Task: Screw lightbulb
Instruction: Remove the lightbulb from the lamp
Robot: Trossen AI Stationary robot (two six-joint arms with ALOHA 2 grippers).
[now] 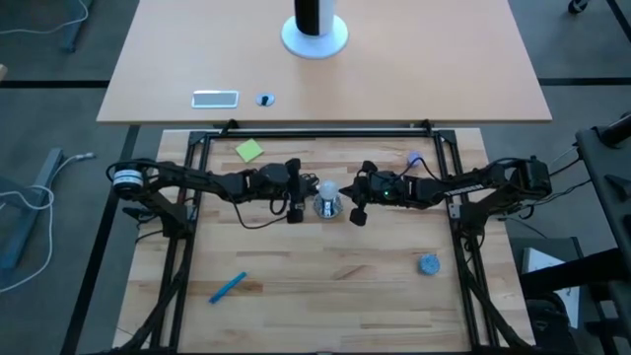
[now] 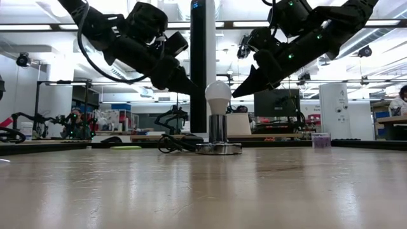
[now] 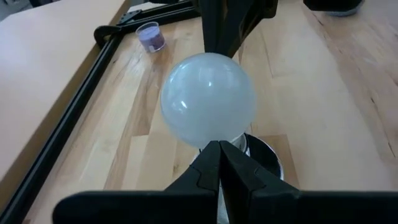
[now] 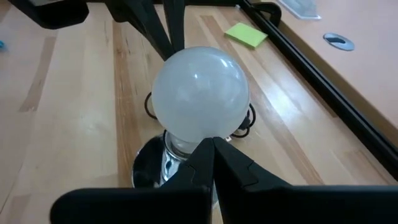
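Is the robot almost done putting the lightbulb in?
Looks close. The lightbulb already stands upright in the shiny socket. Both arms steady it: the left gripper and right gripper are shut on either side, their tips touching it. How tightly it is screwed in cannot be seen, so it may need more turning.

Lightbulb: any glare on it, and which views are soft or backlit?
Left wrist view: small window-like highlights on the lightbulb, the fingers at the bottom blurred. Right wrist view: similar faint highlights, near fingers soft too. Low view: the arms are dark silhouettes against bright ceiling lights, the foreground table blurred. High view: even light, no glare.
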